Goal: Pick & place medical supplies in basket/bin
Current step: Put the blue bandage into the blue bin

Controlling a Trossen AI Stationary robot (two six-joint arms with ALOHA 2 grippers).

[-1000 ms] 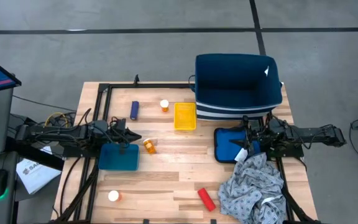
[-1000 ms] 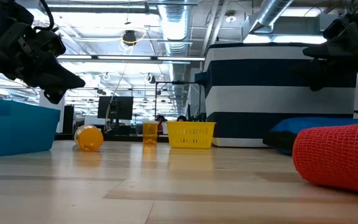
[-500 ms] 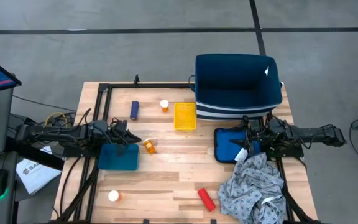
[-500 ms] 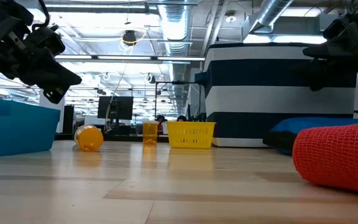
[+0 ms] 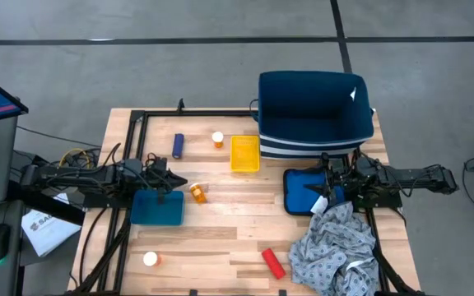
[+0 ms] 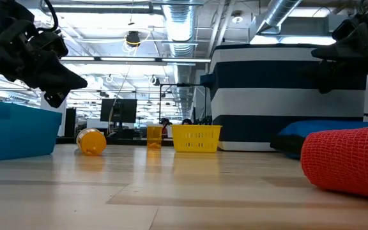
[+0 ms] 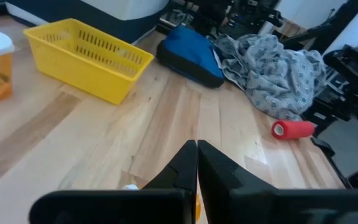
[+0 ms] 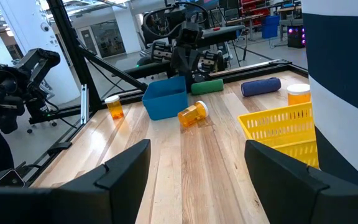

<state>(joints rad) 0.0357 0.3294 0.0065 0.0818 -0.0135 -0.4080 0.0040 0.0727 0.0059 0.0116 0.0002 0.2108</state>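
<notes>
My left gripper (image 5: 181, 182) hovers shut above the table between the blue bin (image 5: 156, 207) and a lying orange pill bottle (image 5: 197, 193); it shows raised in the low view (image 6: 75, 80). My right gripper (image 8: 197, 146) is open over the blue pouch (image 5: 303, 191), beside the grey patterned cloth (image 5: 336, 247), which lies heaped on the table. A second bottle (image 5: 218, 139) stands by the blue cylinder (image 5: 178, 145), and a third (image 5: 150, 260) is near the front edge. The red cylinder (image 5: 273, 263) lies by the cloth.
The yellow basket (image 5: 244, 154) sits mid-table next to the large navy striped bin (image 5: 315, 115) at the far right. A dark green cylinder (image 8: 207, 86) lies by the left arm. Open wood lies between the bin and the cloth.
</notes>
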